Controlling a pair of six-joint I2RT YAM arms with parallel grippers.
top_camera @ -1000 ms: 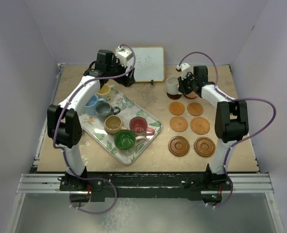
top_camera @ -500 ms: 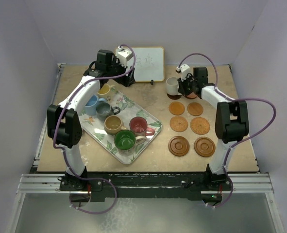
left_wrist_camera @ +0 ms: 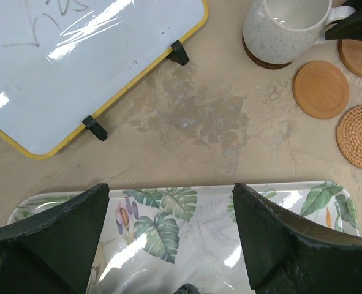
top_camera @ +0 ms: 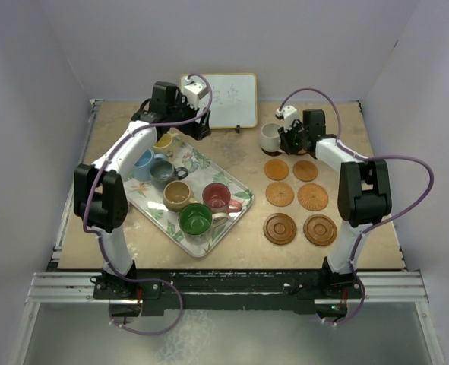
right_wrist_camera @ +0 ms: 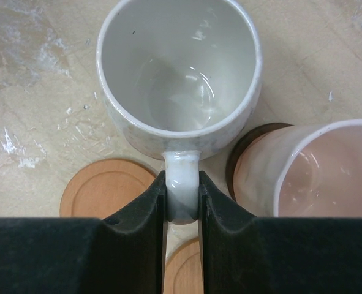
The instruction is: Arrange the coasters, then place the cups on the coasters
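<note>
A: Start at the left. What is the left pincer [left_wrist_camera: 170, 196] doing?

B: It hangs over the far end of the tray [top_camera: 203, 163], jaws wide apart and nothing between them. Six cups stand on the tray: yellow cup [top_camera: 163, 142], light blue cup [top_camera: 142, 161], grey-blue cup [top_camera: 163, 173], tan cup [top_camera: 177, 195], red cup [top_camera: 218, 198] and green cup [top_camera: 195, 219].

A: And past the tray?

B: A whiteboard [top_camera: 228, 99] stands just beyond the tray's far corner. To the right of that corner is the off-white cup [right_wrist_camera: 177, 79], over a dark coaster [left_wrist_camera: 257, 60]. I can't tell whether it rests fully on it.

A: Who has it?

B: The right pincer [right_wrist_camera: 182, 184], narrowed onto the handle [right_wrist_camera: 182, 171]. The cup lies straight ahead of the jaws, on their tray side. The handle points back away from the tray, its loop upright between the fingers.

A: Anything crowding it?

B: The pink cup [right_wrist_camera: 315, 171] on a second dark coaster [right_wrist_camera: 239, 153], close beside it and farther from the tray. The six bare coasters [top_camera: 279, 194] lie in two columns to the right of the tray.

A: So the next move?

B: I'd judge a release, then backing straight off along the handle's line, away from the tray. Drifting sideways risks nudging the pink cup. The left arm is the nearer one to the tray cups.
</note>
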